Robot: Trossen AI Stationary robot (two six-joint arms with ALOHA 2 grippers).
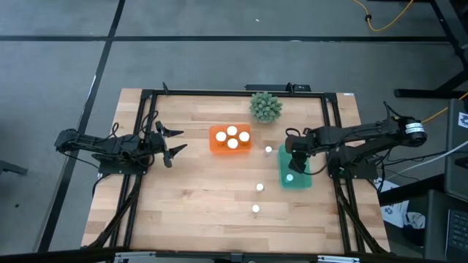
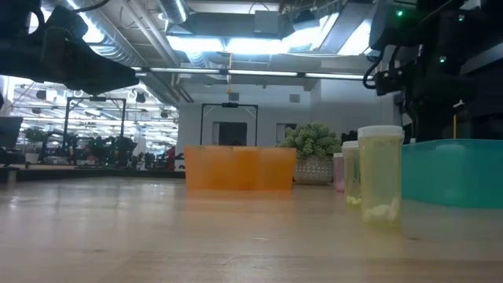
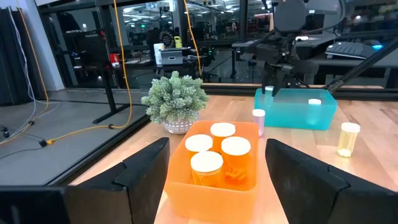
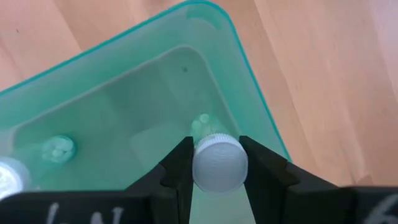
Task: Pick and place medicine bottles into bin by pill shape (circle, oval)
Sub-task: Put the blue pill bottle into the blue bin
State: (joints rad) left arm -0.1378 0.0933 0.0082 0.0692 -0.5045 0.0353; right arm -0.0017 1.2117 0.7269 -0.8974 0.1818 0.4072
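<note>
Clamped between my right gripper's [image 4: 216, 163] two fingers is a white-capped medicine bottle [image 4: 217, 165], jaws closed on its cap, hanging over the teal bin [image 4: 118, 106] with a second bottle [image 1: 289, 177] standing inside, farther along the tray from the jaws. My left gripper [image 3: 217, 180] waits with jaws parted and holding nothing, the orange bin [image 3: 214, 193] with its four white-topped bottles [image 3: 214, 152] straight ahead between the fingers. Three more bottles [image 1: 259, 187] stand loose on the table [image 1: 190, 197], apart from both grippers.

4 bottles [image 1: 231, 136] in left bin [image 1: 214, 147], 1 in right bin [image 1: 301, 182], 3 loose on table [image 1: 190, 197].
</note>
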